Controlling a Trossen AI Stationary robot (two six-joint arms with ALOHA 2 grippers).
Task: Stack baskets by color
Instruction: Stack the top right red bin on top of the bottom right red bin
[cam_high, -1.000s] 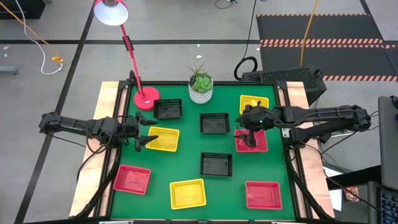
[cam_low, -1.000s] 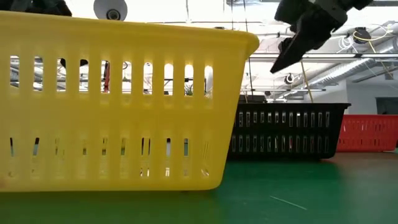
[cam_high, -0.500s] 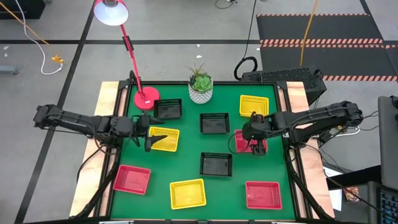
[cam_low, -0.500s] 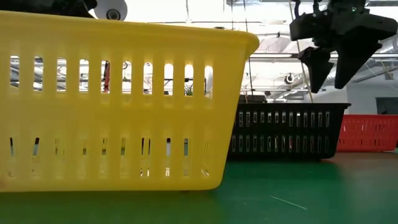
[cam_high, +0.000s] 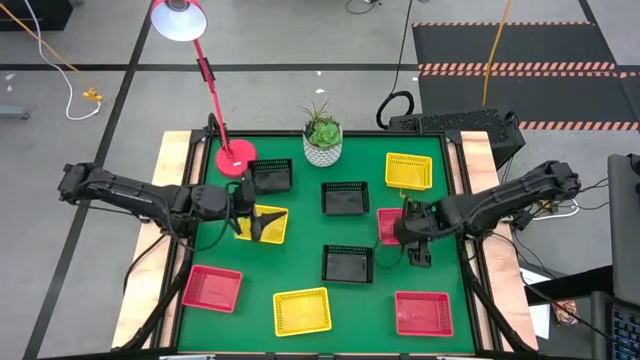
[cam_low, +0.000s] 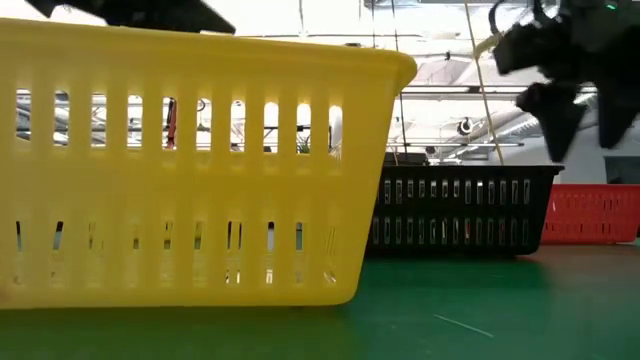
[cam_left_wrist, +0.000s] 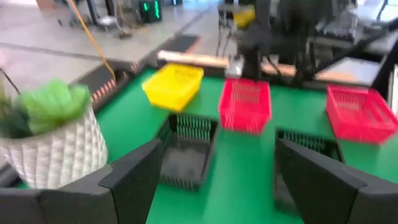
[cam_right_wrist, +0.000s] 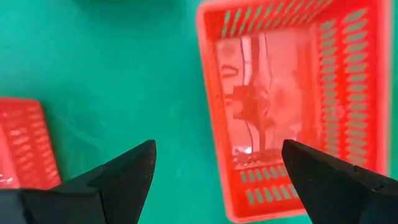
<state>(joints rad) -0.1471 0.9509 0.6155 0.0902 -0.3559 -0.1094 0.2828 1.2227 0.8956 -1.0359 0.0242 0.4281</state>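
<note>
Green table covering (cam_high: 300, 255) carries nine unstacked baskets. High view: the right gripper (cam_high: 418, 255), fingers spread and empty, hangs near the right edge, between the mid-right red basket (cam_high: 388, 226) and the red basket near the front right corner (cam_high: 423, 313). That corner basket lies frontward of the tool, long axis running left to right, and the right arm is clearly nearer it. The left gripper (cam_high: 258, 226), also spread and empty, is over the yellow basket at mid-left (cam_high: 272, 224), whose long axis likewise runs left to right. A third red basket (cam_high: 211, 288) sits near the front left corner.

Low view: a front yellow basket (cam_low: 190, 165) fills the foreground upright, a black basket (cam_low: 460, 210) behind it; the right gripper hangs above, clear of both.

Left wrist view: parted fingers (cam_left_wrist: 134, 180) face black, red and yellow baskets across the table, with a white plant pot (cam_left_wrist: 53, 146) beside.

Right wrist view: parted fingers (cam_right_wrist: 124, 177) look down on a red basket (cam_right_wrist: 292, 106), open side up, nothing gripped.
</note>
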